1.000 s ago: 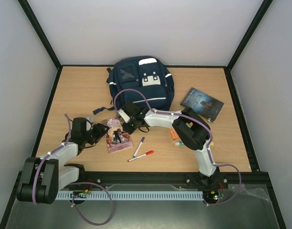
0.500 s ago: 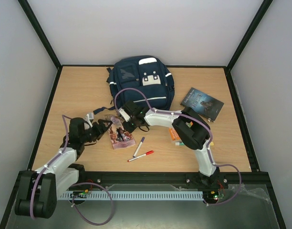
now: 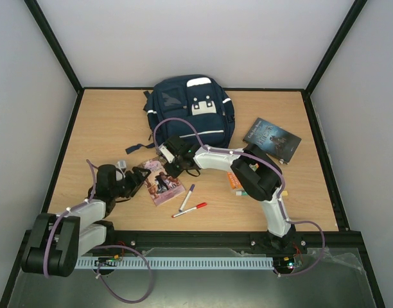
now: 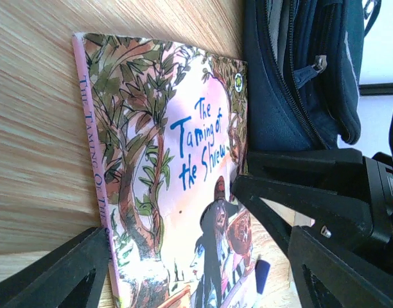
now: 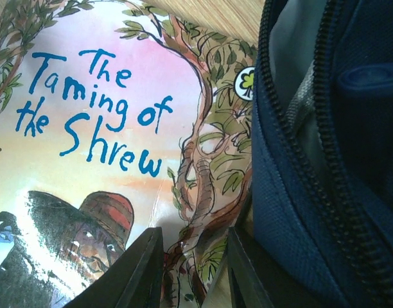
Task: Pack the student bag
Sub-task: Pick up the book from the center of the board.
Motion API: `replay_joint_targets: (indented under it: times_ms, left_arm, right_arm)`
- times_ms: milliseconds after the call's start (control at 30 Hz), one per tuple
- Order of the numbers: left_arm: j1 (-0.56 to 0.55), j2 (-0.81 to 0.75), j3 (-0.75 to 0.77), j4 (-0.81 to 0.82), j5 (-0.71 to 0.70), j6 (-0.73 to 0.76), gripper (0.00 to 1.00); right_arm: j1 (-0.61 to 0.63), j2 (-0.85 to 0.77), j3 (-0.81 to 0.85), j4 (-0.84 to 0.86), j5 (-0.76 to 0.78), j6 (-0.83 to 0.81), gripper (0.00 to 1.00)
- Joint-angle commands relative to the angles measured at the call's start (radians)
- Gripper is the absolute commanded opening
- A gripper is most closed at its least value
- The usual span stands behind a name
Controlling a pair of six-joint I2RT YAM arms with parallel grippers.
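Note:
The student bag, navy with white patches, lies at the back middle; its open zipper edge shows in the right wrist view. A pink paperback, "The Taming of the Shrew", lies in front of the bag. My right gripper is at the book's top corner beside the bag's mouth. Its fingers stand narrowly apart, open over the book's edge. My left gripper is open at the book's left side. In its wrist view the left gripper has one finger at the spine and the other over the cover.
A purple pen and a red pen lie just right of the paperback. An orange pack sits under the right arm. A dark book lies at the right. Bag straps trail to the left.
Half a second ago the paperback's near side was raised and tilted by the left arm. Now it lies flatter and turned, with the left gripper lower. The right gripper has hardly moved.

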Motion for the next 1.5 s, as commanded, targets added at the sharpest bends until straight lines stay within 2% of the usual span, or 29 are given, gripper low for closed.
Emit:
replay_joint_targets:
  times_ms: [0, 133, 267, 367, 500, 667, 833, 967, 1033, 1200, 1467]
  left_arm:
    - [-0.025, 0.034, 0.0, 0.1, 0.082, -0.018, 0.8]
    - [-0.025, 0.086, 0.003, 0.124, 0.079, -0.019, 0.84]
    - [-0.035, 0.15, -0.005, 0.28, 0.122, -0.047, 0.85]
    - [-0.06, 0.156, 0.0, 0.37, 0.15, -0.071, 0.81]
    - [-0.098, 0.099, 0.021, 0.341, 0.108, -0.051, 0.71]
    - [-0.122, 0.042, -0.006, 0.467, 0.128, -0.086, 0.64]
    - [-0.143, -0.116, -0.002, 0.323, 0.026, -0.033, 0.77]
    - [-0.146, -0.129, -0.041, 0.339, -0.008, -0.055, 0.78]
    - [-0.146, -0.086, -0.044, 0.343, -0.007, -0.066, 0.76]
    - [-0.163, 0.043, -0.063, 0.496, 0.03, -0.146, 0.7]
    - [-0.195, 0.093, -0.025, 0.405, -0.031, -0.145, 0.55]
  right_arm:
    - [0.035, 0.155, -0.07, -0.142, -0.039, -0.011, 0.28]
    - [0.036, 0.163, -0.068, -0.144, -0.043, -0.012, 0.28]
    - [0.036, 0.178, -0.062, -0.152, -0.064, -0.01, 0.28]
    - [0.036, 0.179, -0.063, -0.154, -0.07, -0.01, 0.27]
    - [0.036, 0.176, -0.064, -0.149, -0.089, -0.011, 0.27]
    - [0.036, 0.184, -0.066, -0.151, -0.143, -0.008, 0.27]
    - [0.035, 0.189, -0.063, -0.154, -0.156, -0.007, 0.27]
    - [0.036, 0.184, -0.061, -0.155, -0.191, -0.007, 0.27]
    - [0.036, 0.185, -0.06, -0.155, -0.197, -0.007, 0.27]
    - [0.036, 0.185, -0.061, -0.158, -0.211, -0.009, 0.27]
    - [0.036, 0.181, -0.06, -0.159, -0.202, -0.007, 0.27]
